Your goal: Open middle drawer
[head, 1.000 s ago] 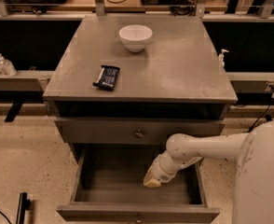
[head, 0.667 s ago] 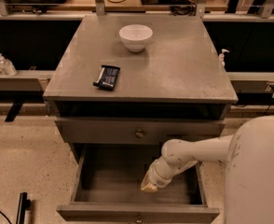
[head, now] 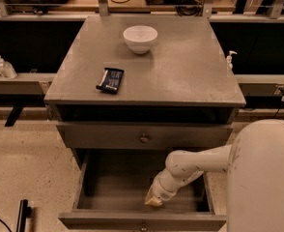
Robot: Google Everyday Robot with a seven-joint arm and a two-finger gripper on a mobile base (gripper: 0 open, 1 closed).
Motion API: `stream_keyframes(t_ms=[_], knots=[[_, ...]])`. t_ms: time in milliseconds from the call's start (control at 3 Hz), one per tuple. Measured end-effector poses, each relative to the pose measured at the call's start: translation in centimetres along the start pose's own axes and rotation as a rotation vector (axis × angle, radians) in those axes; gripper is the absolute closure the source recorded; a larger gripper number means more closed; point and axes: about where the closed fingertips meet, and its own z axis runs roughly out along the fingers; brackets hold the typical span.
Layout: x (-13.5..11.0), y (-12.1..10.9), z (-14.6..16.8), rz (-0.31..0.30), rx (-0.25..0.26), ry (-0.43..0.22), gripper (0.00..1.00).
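The middle drawer is pulled out toward the camera beneath the closed upper drawer front, exposing its wide, shallow grey interior, with its own front panel along the bottom edge of the view. The gripper sits inside this drawer at the end of the white arm, right of centre and close behind the front panel, its pale tip pointing down toward the drawer floor. The gripper is shut; whether the tip contacts the floor cannot be told. On the cabinet top stand a white bowl and a dark flat packet, well apart.
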Motion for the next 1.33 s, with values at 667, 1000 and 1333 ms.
stream_keyframes(t_ms=[667, 1000, 1333], knots=[[-0.5, 3.6, -0.2, -0.044, -0.161, -0.079, 1.0], [-0.6, 4.7, -0.4, -0.058, -0.205, -0.106, 1.0], [-0.6, 4.7, -0.4, -0.058, -0.205, -0.106, 1.0]])
